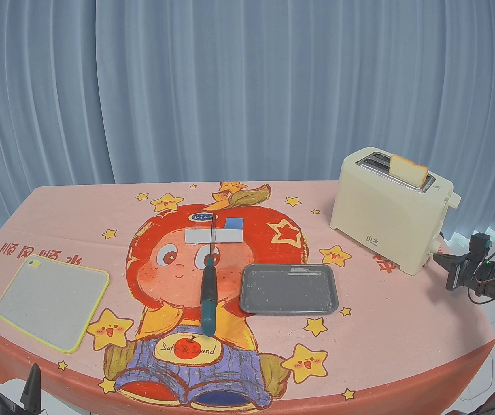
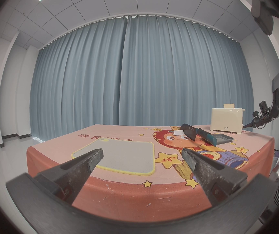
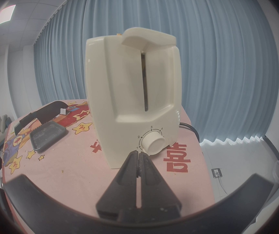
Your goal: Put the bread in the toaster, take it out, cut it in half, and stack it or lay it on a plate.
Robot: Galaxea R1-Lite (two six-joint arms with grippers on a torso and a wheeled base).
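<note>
So the toaster (image 1: 388,220) is holding the bread (image 1: 409,171) upright in its slot. The right pincer (image 3: 139,160), shut and empty, is facing the toaster's end below the lever (image 3: 147,38). The left pincer (image 2: 142,153) is hanging wide open, empty, far from the toaster.

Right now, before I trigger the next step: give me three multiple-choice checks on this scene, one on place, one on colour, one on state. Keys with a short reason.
1. Where is the bread relative to the toaster?
A. beneath it
B. standing in its top slot
C. behind it

2. What colour is the rim of the cutting board?
A. yellow
B. red
C. black

3. What state is the right gripper in?
A. open
B. shut on the bread
C. shut, holding nothing

Key:
1 B, the slice pokes up out of the slot.
2 A, a yellow edge runs round the grey board.
3 C, the right wrist view shows it closed tight with nothing in it.
</note>
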